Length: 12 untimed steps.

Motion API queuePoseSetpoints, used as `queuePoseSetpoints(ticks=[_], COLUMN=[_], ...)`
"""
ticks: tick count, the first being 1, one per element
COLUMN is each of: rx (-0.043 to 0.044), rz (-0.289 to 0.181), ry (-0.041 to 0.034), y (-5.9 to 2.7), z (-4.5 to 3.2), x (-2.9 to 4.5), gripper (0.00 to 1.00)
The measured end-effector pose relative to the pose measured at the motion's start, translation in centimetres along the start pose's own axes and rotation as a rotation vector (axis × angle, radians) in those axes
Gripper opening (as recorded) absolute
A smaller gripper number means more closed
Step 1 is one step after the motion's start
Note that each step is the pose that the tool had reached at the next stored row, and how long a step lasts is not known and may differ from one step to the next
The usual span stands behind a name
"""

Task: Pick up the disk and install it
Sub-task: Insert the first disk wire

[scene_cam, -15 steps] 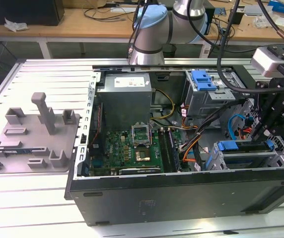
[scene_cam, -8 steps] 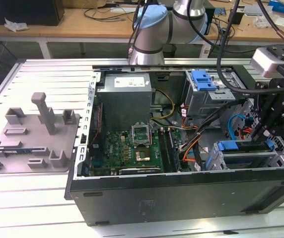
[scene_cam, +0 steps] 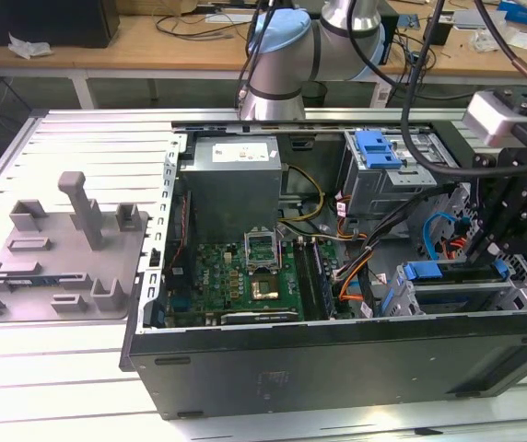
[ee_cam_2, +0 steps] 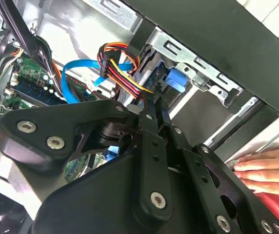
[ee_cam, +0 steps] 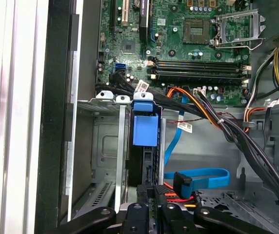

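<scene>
Gripper (ee_cam: 151, 207) hangs low inside open case, right at drive cage; fingers look pressed together on edge of disk (ee_cam: 145, 130), which sits upright in cage slot with blue carrier tab showing. Snag risk: orange and blue cables (ee_cam: 193, 178) just beside gripper. Person's hand (ee_cam_2: 266, 165) rests near case wall, could get bumped.

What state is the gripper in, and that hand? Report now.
Black gripper: at the blue-framed disk in its bay; almost closed, likely gripping it.
Person's hand: flat, holding nothing.
</scene>
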<state>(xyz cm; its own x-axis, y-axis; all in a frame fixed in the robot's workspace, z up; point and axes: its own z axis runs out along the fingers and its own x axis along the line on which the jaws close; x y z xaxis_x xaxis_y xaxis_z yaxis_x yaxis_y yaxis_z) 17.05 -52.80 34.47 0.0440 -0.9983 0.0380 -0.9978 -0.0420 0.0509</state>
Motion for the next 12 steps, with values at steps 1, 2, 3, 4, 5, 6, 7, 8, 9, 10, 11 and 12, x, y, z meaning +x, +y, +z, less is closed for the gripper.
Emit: queuePoseSetpoints(ticks=[1, 2, 3, 4, 5, 6, 7, 8, 9, 10, 11, 12], rx=[0.0000, 0.0000, 0.0000, 0.0000, 0.0000, -0.0001, -0.0001, 0.0001, 0.0000, 0.0000, 0.0001, 0.0000], rz=[0.000, 0.000, 0.000, 0.000, 0.000, 0.000, 0.000, 0.000, 0.000, 0.000, 0.000, 0.000], ry=[0.0000, 0.0001, 0.0002, 0.0003, 0.0003, 0.0002, 0.0003, 0.0004, 0.0006, 0.0005, 0.0002, 0.0004], y=[0.00, 0.00, -0.01, -0.01, -0.01, -0.01, -0.01, -0.02, -0.02, -0.02, -0.02, -0.02], z=[0.03, 0.08, 0.11, 0.15, 0.19, 0.24, 0.27, 0.30, 0.33, 0.37, 0.42, 0.42], x=[0.00, 0.00, 0.00, -0.01, -0.01, -0.01, -0.01, -0.01, -0.01, -0.01, -0.01, -0.01], gripper=[0.16, 0.16, 0.16, 0.16, 0.16, 0.16, 0.16, 0.16, 0.16, 0.16, 0.16, 0.16])
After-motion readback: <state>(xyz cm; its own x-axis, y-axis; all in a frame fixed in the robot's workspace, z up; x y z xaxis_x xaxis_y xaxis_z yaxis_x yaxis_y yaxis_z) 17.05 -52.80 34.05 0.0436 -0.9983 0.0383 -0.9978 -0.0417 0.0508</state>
